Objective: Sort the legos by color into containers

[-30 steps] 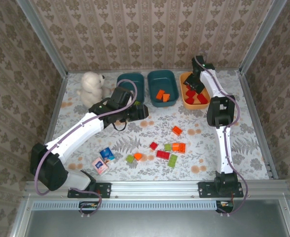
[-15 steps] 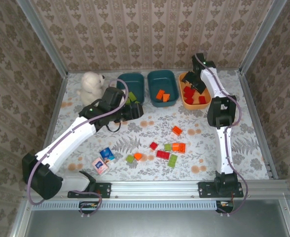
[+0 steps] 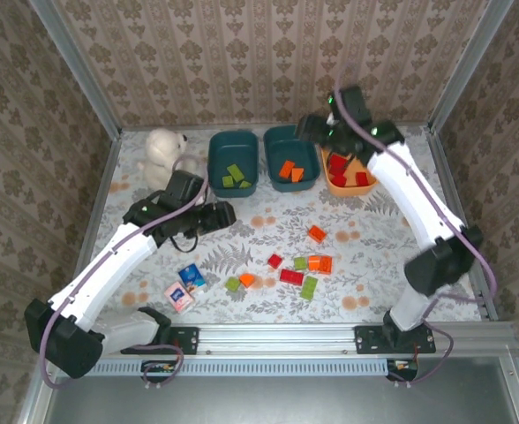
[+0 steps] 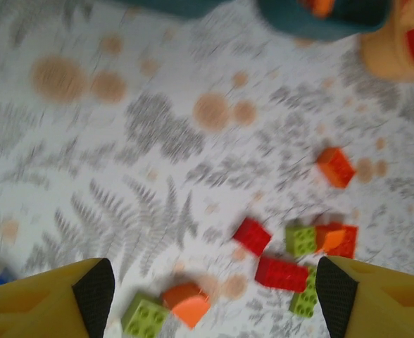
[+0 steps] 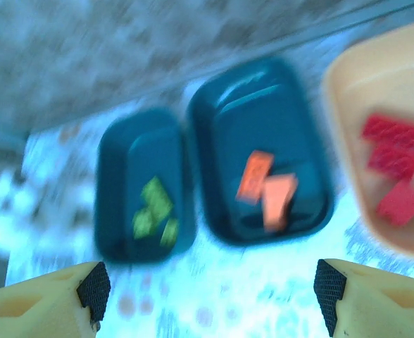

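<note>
Both sets of jaws stand wide apart with nothing between them. The left gripper [image 4: 214,292] hangs over the table [image 3: 357,265], where the loose legos [image 3: 291,276], red, orange and green, lie between the arms. The right gripper [image 5: 212,289] hovers above the tubs. Green bricks [image 5: 153,210] lie in the left teal tub [image 5: 119,162], orange bricks [image 5: 267,186] in the middle teal tub [image 5: 228,120], and red bricks [image 5: 397,158] in the orange tub [image 5: 348,91].

The orange tub [image 5: 389,83] is blurred and cut off rightward.
</note>
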You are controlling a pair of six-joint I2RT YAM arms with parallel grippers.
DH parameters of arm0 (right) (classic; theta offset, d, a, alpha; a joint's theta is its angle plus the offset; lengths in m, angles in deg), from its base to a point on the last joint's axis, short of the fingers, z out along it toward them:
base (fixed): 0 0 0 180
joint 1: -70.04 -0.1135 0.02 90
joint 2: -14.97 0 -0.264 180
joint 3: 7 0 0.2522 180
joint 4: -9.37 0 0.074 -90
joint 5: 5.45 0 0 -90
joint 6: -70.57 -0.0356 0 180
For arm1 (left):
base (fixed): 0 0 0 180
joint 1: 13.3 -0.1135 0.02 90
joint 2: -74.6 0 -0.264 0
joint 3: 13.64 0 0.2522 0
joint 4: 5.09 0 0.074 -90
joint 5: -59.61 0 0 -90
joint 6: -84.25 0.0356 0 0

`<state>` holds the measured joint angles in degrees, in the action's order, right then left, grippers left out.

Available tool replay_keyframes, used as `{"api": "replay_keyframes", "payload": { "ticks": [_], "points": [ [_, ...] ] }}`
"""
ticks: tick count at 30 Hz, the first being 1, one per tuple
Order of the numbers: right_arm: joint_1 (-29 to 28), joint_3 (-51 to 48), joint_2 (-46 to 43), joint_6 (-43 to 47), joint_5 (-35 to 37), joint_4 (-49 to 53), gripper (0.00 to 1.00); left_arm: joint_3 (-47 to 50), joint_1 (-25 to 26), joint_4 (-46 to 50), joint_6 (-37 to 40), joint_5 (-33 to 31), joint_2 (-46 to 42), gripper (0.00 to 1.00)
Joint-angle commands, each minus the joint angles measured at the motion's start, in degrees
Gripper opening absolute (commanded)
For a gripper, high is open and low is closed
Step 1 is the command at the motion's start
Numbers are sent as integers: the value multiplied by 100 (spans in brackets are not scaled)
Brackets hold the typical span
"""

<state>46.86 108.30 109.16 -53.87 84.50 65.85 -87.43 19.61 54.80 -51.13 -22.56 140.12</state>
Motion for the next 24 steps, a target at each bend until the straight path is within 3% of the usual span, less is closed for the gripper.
{"api": "replay_keyframes", "payload": {
  "ticks": [1, 5, 8, 15, 19, 24],
  "points": [
    [-638, -1719, -871, 717, -927, -984, 79, 609, -13, 807, -1301, 163, -158, 75],
    [-1759, -3440, -2096, 1269, -1397, -1693, 81, 1302, 266, 456, -2833, 211, -254, 70],
    [-2458, -4411, -2872, 1376, -1297, -1996, 82, 1475, 627, 338, -3671, 68, -20, 69],
    [-2692, -5008, -3658, 1360, -1132, -1765, 82, 1535, 1280, -172, -4677, -47, 605, 66],
    [-2672, -4937, -3951, 1382, -574, -1446, 84, 460, 1544, -280, -3506, -309, 1148, 66],
    [-2480, -4421, -4717, 1011, 1000, -859, 88, -1624, 2247, 682, -1001, 178, 2969, 66]
  ]
}}
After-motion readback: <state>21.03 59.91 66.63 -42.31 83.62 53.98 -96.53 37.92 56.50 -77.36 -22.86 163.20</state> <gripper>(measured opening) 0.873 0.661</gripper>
